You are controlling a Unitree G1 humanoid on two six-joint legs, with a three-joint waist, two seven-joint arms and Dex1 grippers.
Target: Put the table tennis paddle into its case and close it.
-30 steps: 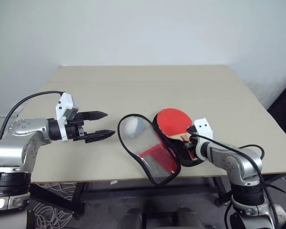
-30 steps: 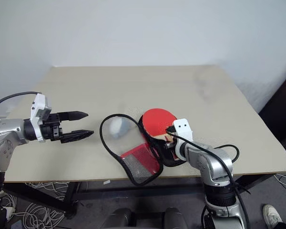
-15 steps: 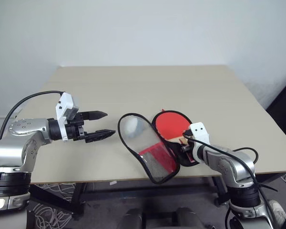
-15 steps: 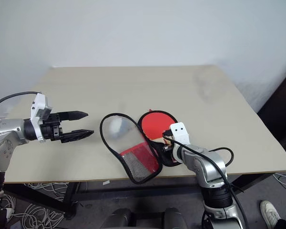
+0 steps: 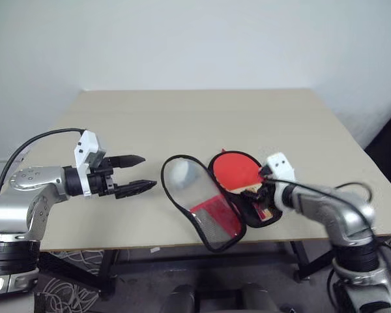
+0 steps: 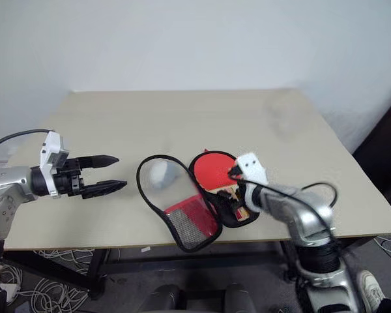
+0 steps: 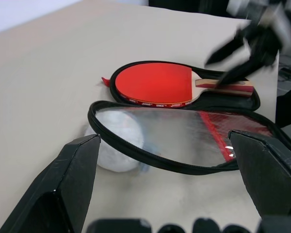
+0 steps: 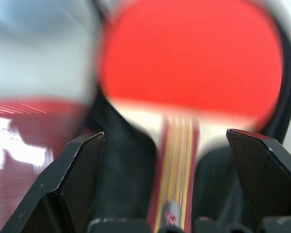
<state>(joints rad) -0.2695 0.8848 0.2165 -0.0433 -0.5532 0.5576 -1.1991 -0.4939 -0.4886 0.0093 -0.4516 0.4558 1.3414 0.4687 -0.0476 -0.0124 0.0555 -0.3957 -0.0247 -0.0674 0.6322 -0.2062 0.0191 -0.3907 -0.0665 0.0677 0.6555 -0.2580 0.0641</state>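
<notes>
The table tennis paddle point(image 5: 236, 168) lies red face up in the black-lined lower half of the open case point(image 7: 233, 99), its wooden handle point(image 8: 177, 145) pointing toward my right gripper. The case's lid flap point(image 5: 212, 218), part clear, part red mesh, is folded out to the left. My right gripper point(image 5: 259, 195) hovers open just above the handle, its fingers spread on either side and touching nothing. To the left of the flap, my left gripper point(image 5: 146, 171) is open and empty and points at it.
A pale white wad point(image 5: 179, 173) sits on the tan table point(image 5: 182, 117) behind the clear part of the flap. The flap's lower end reaches the table's front edge. Free table surface stretches behind and to the left of the case.
My right gripper laid the paddle flat in the case, let go of the handle, opened and rose a little. The left gripper stayed where it was.
</notes>
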